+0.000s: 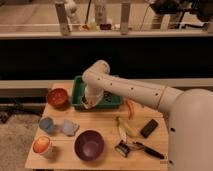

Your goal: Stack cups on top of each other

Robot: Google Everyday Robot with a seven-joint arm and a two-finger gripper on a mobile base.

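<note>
A small light-blue cup [46,125] stands at the left of the wooden table [105,159]. Beside it, to its right, a paler silver-grey cup [69,128] lies tipped over. The two cups are close together but apart. My gripper [89,103] is at the end of the white arm, raised above the left part of the green tray [114,101], well behind the cups. What lies under the gripper in the tray is hidden.
A red-orange bowl [57,97] sits left of the tray. A wide dark-purple bowl [89,145] is at the front. An orange-and-white cup [42,146] stands at the front left. A banana [125,129], a black block [148,128] and a black tool [135,148] lie at the right.
</note>
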